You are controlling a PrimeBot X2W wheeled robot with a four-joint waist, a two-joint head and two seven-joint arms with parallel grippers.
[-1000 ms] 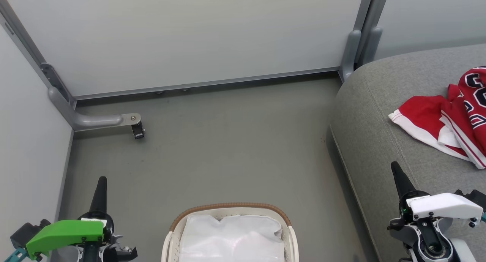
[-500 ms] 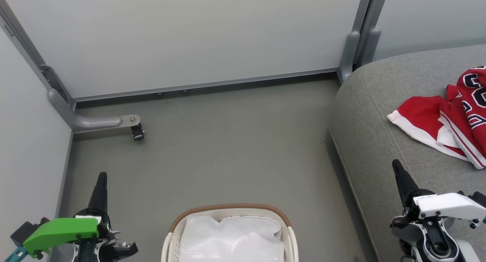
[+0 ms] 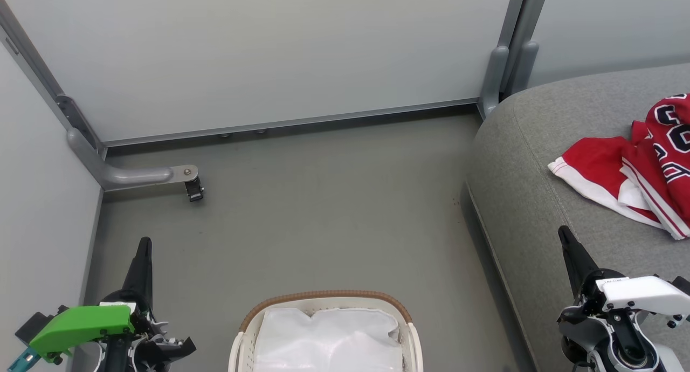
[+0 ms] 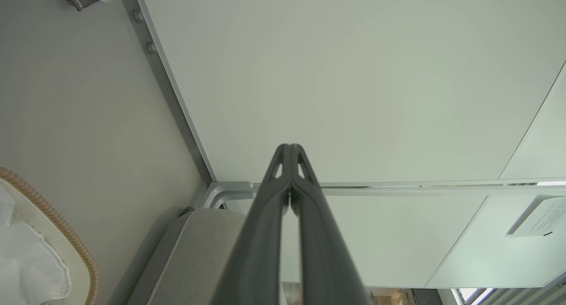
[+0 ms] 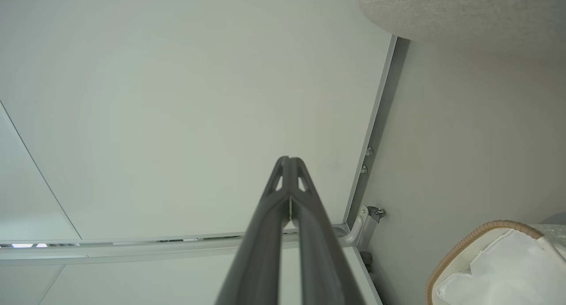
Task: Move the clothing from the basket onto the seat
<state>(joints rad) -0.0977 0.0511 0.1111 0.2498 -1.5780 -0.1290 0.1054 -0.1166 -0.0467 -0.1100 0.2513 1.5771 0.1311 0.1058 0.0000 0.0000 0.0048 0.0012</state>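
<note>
I see flat, even light, no glare. Head view is sharp, with a soft shadow on the floor (image 3: 323, 210) beside the seat (image 3: 539, 199). Wrist views bend straight lines at the edges, and the fingers (image 4: 261, 238) blur near the lens.

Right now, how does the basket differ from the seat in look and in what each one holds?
The basket is white plastic with a brown woven-look rim; the seat is grey upholstered fabric with a stitched seam. The basket is far smaller than the seat. In the basket lies a white liner; on the seat lies the red clothing. Both have rounded outlines.
</note>
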